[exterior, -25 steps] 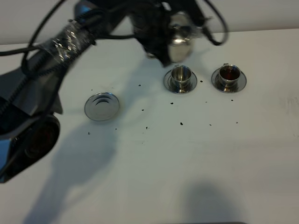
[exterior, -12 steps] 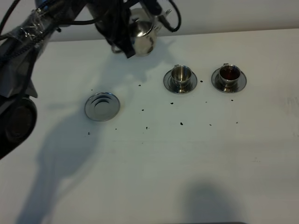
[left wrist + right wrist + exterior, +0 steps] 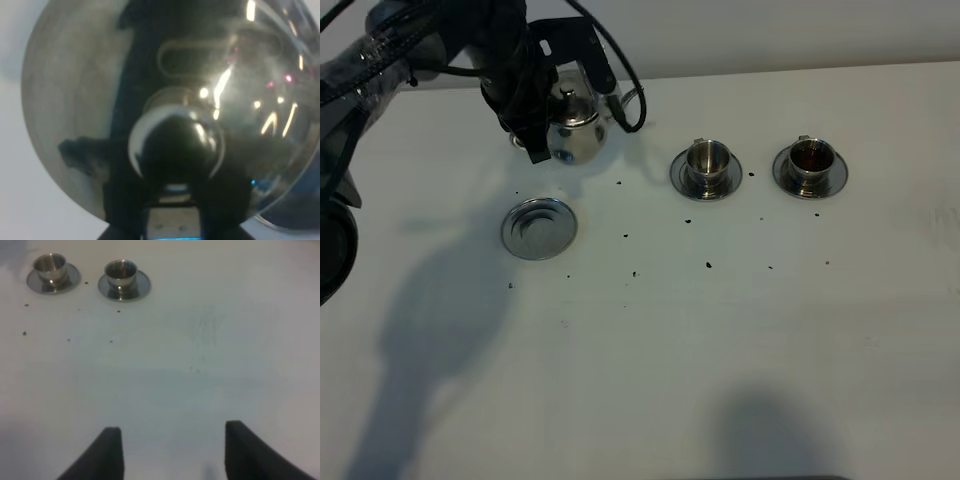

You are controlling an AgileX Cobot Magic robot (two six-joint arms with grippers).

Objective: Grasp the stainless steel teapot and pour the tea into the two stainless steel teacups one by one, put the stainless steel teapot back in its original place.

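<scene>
My left hand (image 3: 532,125) is clamped tight on the loop handle of the stainless steel teapot (image 3: 572,130). It holds the pot upright, spout level, so nothing spills between pours. My wrist camera sees only the domed lid and its knob, which puts my grip just behind and above the pot.

The teapot sits at the far side of the worktop (image 3: 650,350), just beyond the steel coaster (image 3: 538,228) where it belongs. It is not over the coaster yet. I cannot tell from the high view whether its base is clear of the worktop.

The two teacups stand side by side on their saucers, well apart from the pot. The farther teacup (image 3: 810,163) shows dark reddish tea (image 3: 810,155). The nearer teacup (image 3: 707,163) still looks empty. Dark specks (image 3: 708,265) dot the worktop between the cups and the coaster.

My right hand (image 3: 170,452) is held high with its fingers apart and nothing between them, parked away from the cups to leave the left arm room.

I judge the pouring only half done. The return needs the pot centred over the raised rim before it goes down.
</scene>
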